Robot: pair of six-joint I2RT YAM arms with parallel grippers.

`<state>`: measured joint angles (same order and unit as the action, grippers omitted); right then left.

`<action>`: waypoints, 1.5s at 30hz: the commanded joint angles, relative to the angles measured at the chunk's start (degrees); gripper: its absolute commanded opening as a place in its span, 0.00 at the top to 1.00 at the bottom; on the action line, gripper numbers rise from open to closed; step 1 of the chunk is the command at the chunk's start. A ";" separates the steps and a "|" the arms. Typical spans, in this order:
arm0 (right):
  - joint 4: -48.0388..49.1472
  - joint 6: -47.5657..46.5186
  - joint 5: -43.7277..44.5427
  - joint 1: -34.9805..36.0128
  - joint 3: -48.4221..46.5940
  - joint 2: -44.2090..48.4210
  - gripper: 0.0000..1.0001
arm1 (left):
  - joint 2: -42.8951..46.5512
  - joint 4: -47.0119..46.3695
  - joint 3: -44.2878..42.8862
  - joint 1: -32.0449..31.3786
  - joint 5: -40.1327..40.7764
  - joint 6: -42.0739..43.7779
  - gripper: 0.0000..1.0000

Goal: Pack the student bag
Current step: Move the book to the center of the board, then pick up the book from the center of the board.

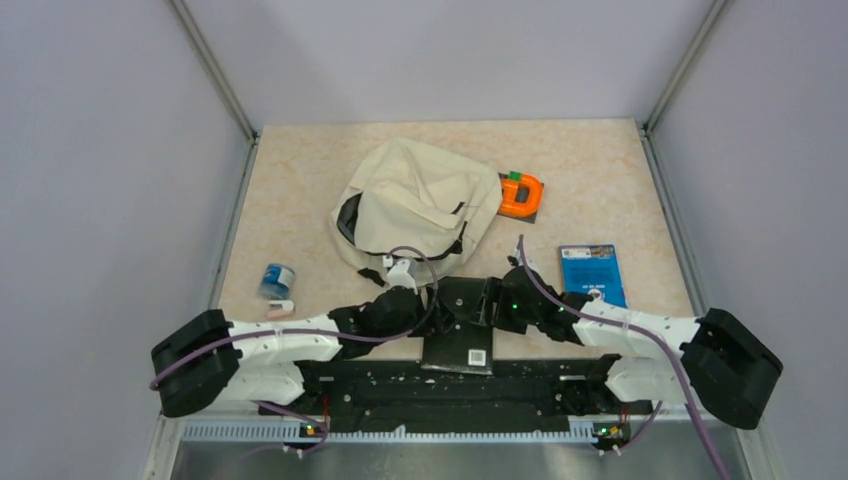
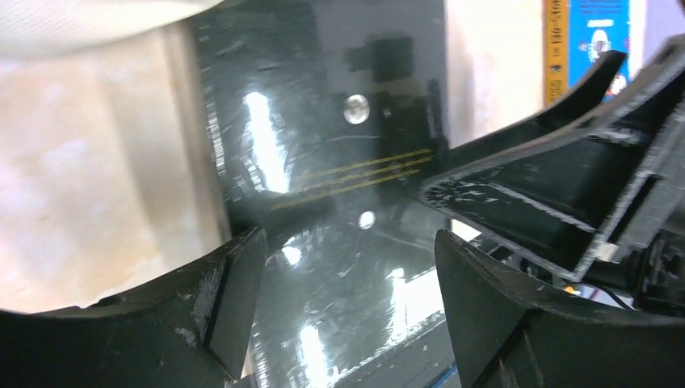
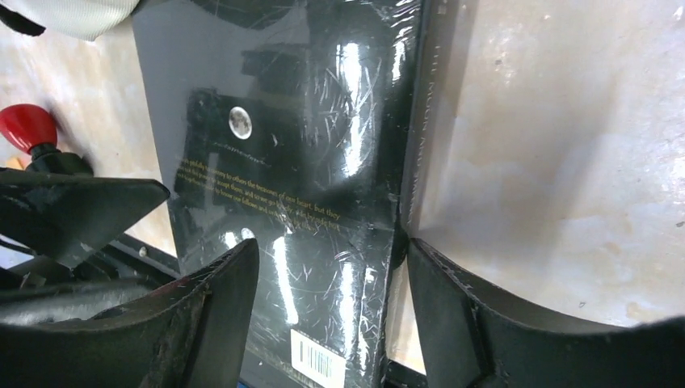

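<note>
A: Reaching inward, both arms lie low and meet over the black book at the table's near edge.
B: Claws?
A: The left gripper is spread wide above the cover. The right gripper has its jaws apart, straddling the book's spine edge.
B: The student bag?
A: Slumped mid-table, just beyond both grippers.
</note>
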<state>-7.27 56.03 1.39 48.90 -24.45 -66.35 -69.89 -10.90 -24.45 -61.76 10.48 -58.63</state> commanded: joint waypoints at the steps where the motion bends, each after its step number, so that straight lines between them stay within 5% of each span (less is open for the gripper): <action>1: 1.46 2.67 1.32 2.15 0.32 1.74 0.31 | 4.39 7.36 2.08 -0.16 5.79 -2.22 0.19; 9: -4.31 12.08 1.47 8.68 6.91 11.84 0.26 | 2.87 6.67 2.36 -0.14 3.99 -1.27 0.12; 19: 1.55 21.30 2.28 15.61 12.49 14.29 0.32 | -0.58 4.89 0.30 -0.14 -0.75 0.23 0.26; 30: 10.61 20.99 2.40 17.13 11.24 5.52 0.31 | -0.62 2.61 2.31 -0.12 -2.04 -0.68 0.40; 45: 16.20 14.84 12.46 17.10 6.23 13.61 0.46 | 4.23 -0.92 6.45 -0.14 -2.47 -3.58 0.47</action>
<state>-3.55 72.75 5.06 66.24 -13.93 -55.33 -68.23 -9.13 -19.09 -61.28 10.81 -60.05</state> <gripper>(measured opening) 0.565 0.535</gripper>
